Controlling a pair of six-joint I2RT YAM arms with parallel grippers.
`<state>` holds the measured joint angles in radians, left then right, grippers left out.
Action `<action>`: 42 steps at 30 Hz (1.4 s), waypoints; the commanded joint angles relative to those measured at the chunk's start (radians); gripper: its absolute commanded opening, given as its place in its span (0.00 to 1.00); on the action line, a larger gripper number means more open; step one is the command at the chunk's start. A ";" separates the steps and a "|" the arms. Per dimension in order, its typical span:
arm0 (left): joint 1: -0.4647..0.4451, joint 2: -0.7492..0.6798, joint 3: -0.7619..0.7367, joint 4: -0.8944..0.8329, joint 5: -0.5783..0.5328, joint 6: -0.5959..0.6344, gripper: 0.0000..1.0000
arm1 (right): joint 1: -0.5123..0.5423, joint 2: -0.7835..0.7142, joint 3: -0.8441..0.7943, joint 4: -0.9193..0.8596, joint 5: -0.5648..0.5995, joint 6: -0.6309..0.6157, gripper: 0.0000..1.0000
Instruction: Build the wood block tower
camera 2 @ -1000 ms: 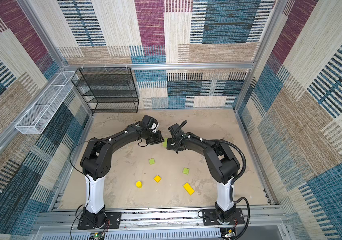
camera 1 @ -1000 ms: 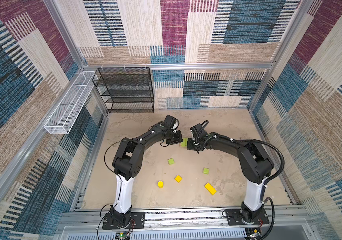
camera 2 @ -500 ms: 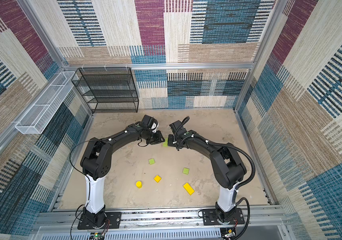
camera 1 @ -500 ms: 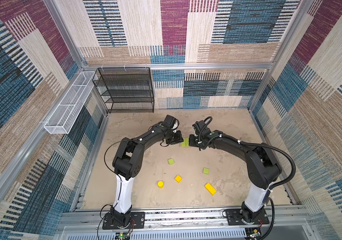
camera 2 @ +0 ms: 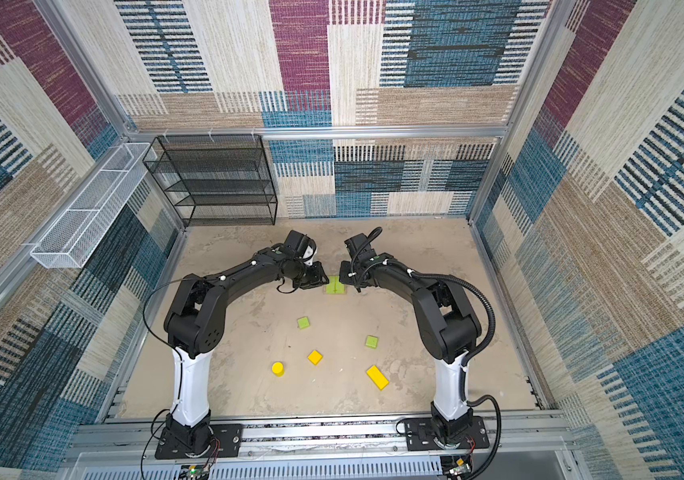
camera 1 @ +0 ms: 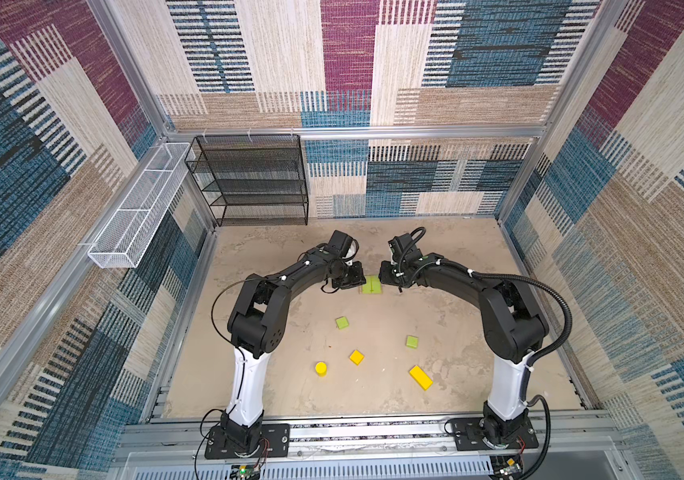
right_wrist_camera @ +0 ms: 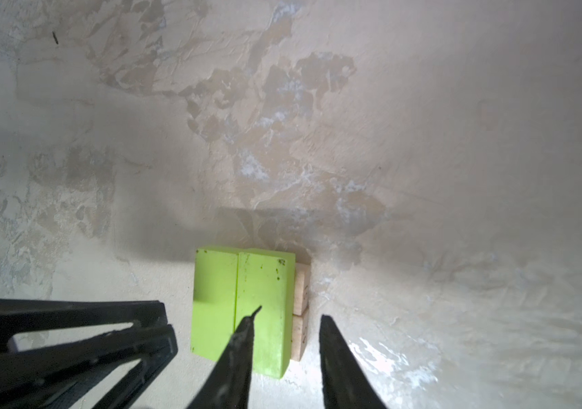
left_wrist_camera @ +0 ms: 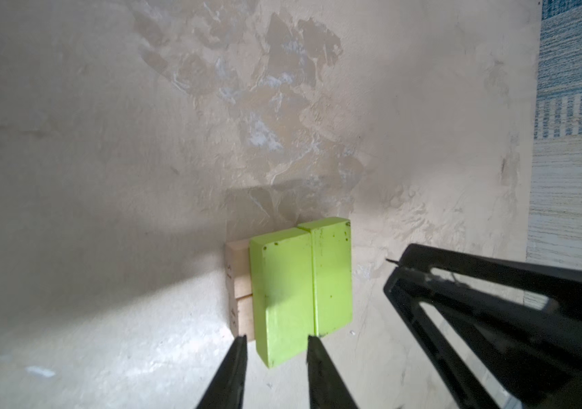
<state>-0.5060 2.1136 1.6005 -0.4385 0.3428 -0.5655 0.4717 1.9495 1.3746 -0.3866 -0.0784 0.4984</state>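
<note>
1. In the middle of the sandy floor (camera 1: 460, 328), toward the far side, the tower (camera 1: 372, 286) stands two layers high. Two tan planks (left_wrist_camera: 240, 283) lie side by side at the bottom, and two long lime-green blocks (left_wrist_camera: 284, 290) lie across them, touching along their length.
2. My left gripper (left_wrist_camera: 277, 340) is released. Its fingers straddle the end of the left-hand long block with a sliver of gap, and it grips nothing.
3. My right gripper (right_wrist_camera: 286, 318) is also parted and holds nothing. It sits at the right-hand long block's end, with one finger over that block's top.
4. Nearer me, well apart from the tower, the other blocks lie loose. There is a lime-green cube (camera 1: 342, 322) (a second one (camera 1: 412, 342) sits further right), a yellow cube (camera 1: 356, 357), a yellow cylinder (camera 1: 321, 368) on end, and a yellow bar (camera 1: 421, 377) near right.
5. A black mesh shelf (camera 1: 257, 183) stands against the far wall, left.
</note>
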 commanded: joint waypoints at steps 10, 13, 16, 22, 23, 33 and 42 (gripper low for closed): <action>0.003 0.018 -0.002 0.044 0.022 -0.023 0.38 | -0.003 0.035 0.017 0.046 -0.058 0.003 0.47; 0.003 0.020 -0.002 0.048 0.024 -0.025 0.37 | -0.005 0.045 0.023 0.048 -0.067 0.004 0.47; 0.003 0.020 -0.001 0.049 0.023 -0.025 0.35 | -0.006 0.054 0.026 0.054 -0.072 0.006 0.43; 0.003 0.022 -0.001 0.052 0.024 -0.027 0.32 | -0.008 0.058 0.030 0.054 -0.079 0.006 0.41; 0.003 0.022 -0.001 0.052 0.025 -0.028 0.32 | -0.008 0.060 0.030 0.055 -0.081 0.006 0.41; 0.003 0.022 -0.004 0.060 0.030 -0.029 0.31 | -0.008 0.066 0.027 0.063 -0.098 0.011 0.38; 0.003 0.025 -0.004 0.063 0.034 -0.032 0.31 | -0.009 0.071 0.023 0.068 -0.111 0.016 0.32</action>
<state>-0.5041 2.1380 1.5986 -0.3943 0.3695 -0.5804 0.4625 2.0193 1.3987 -0.3450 -0.1776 0.4999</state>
